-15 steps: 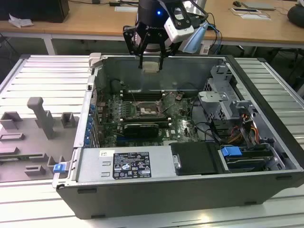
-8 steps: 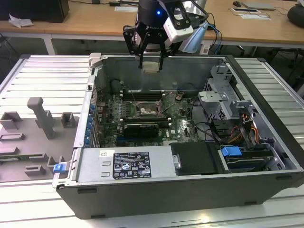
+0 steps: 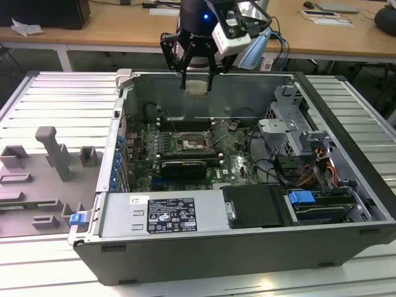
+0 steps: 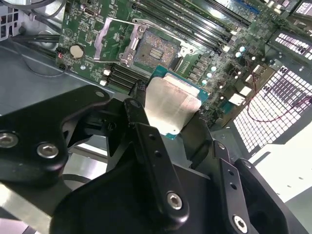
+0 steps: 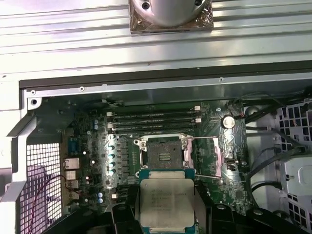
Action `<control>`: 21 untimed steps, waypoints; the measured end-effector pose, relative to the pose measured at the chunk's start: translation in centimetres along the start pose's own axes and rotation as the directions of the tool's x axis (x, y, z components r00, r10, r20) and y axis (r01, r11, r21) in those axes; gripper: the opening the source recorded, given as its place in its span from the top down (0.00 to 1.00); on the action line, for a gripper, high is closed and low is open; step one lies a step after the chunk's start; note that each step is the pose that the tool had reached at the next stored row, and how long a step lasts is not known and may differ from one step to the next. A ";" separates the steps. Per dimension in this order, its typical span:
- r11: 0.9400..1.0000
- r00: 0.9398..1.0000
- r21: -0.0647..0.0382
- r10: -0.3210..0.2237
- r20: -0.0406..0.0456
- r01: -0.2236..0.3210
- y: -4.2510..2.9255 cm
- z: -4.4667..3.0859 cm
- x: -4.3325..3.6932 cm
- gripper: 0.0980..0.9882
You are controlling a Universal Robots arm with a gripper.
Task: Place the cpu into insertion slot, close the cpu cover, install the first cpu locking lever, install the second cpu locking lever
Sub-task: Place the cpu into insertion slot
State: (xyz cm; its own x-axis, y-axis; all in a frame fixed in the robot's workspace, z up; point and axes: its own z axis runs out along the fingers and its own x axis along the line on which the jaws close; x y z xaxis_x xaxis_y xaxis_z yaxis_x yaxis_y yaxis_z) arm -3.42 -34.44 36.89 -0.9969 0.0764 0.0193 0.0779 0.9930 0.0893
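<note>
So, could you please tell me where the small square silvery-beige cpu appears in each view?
Exterior view: cpu clamped in the black gripper, above the green board.
Second wrist view: cpu close beside the square silver-rimmed insertion slot.
First wrist view: cpu beside that slot.
Shared landmark: the insertion slot.

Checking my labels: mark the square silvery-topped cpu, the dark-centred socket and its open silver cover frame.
Silvery-topped square cpu [image 5: 166, 202], first wrist view, middle of metal top.
Dark-centred insertion slot [image 5: 163, 151], first wrist view, dark centre.
Silver cpu cover frame [image 4: 101, 41], second wrist view, outer bar.
</note>
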 end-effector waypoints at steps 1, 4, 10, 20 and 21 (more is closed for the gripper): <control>1.000 1.000 0.000 0.002 0.000 -0.002 0.00 0.00 0.00 0.51; 1.000 1.000 0.000 0.009 0.001 -0.009 0.00 0.00 0.00 0.51; 1.000 1.000 0.000 0.019 0.002 -0.019 0.00 0.00 0.00 0.51; 0.999 0.999 -0.001 0.041 0.004 -0.041 0.00 0.00 0.00 0.51; 0.999 0.999 -0.001 0.043 0.004 -0.043 0.00 0.00 0.00 0.51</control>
State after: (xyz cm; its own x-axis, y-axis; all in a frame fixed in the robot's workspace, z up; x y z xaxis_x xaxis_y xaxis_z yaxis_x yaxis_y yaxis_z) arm -3.42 -34.44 36.89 -0.9926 0.1197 0.0193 0.1210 0.9886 0.0893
